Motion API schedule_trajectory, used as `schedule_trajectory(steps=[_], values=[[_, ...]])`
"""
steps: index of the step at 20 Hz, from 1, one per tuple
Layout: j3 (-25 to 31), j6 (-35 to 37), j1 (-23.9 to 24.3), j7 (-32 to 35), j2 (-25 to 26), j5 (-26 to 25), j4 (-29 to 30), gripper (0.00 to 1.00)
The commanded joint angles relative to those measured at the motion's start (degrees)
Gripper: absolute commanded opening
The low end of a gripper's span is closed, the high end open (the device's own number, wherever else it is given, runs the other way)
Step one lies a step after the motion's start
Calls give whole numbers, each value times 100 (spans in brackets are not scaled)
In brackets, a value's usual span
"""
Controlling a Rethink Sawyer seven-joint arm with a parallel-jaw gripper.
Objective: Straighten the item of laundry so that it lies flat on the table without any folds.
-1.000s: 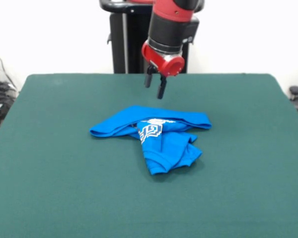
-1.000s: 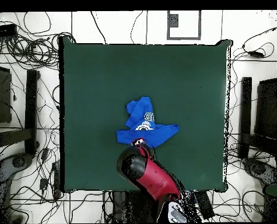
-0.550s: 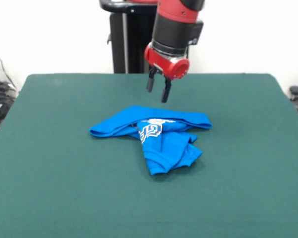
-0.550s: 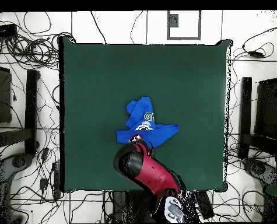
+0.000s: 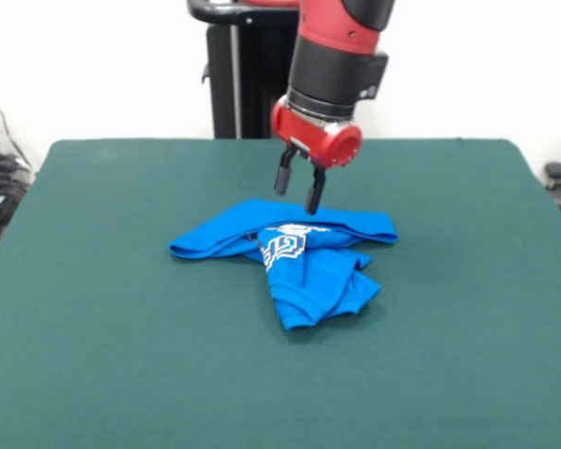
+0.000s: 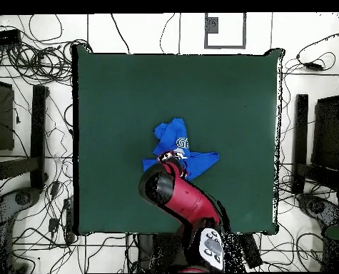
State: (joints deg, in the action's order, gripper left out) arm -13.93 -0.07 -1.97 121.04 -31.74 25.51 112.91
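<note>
From the front, your hand (image 5: 299, 191) has come a little forward over the last second, and now hangs just above the far folded edge of the item of laundry (image 5: 294, 254), not touching it. Its fingers stand fully apart and hold nothing. The blue garment has not moved: it lies near the middle of the tabletop (image 5: 93, 337), a long band folded across, with a crumpled flap carrying the white lettering doubled toward the camera.

From overhead, the arm now covers more of the garment (image 6: 179, 143) than before, and the hand itself is hidden under the wrist. The cloth is as bunched as it was, so no flattening has begun; you appear to be lining up a grasp on that far edge.
</note>
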Motion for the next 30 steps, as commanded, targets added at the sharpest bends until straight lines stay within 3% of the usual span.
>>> schedule_trajectory(steps=[1,9,16,23,26,30], values=[[436,515,-217,902,213,239,-622,100],[475,487,-188,1056,227,283,-568,100],[921,415,210,379,29,-477,-422,100],[-72,846,-662,1817,214,843,-345,100],[-451,1146,-1014,2082,364,1217,-480,100],[-528,1018,-1169,2208,491,1563,-458,100]])
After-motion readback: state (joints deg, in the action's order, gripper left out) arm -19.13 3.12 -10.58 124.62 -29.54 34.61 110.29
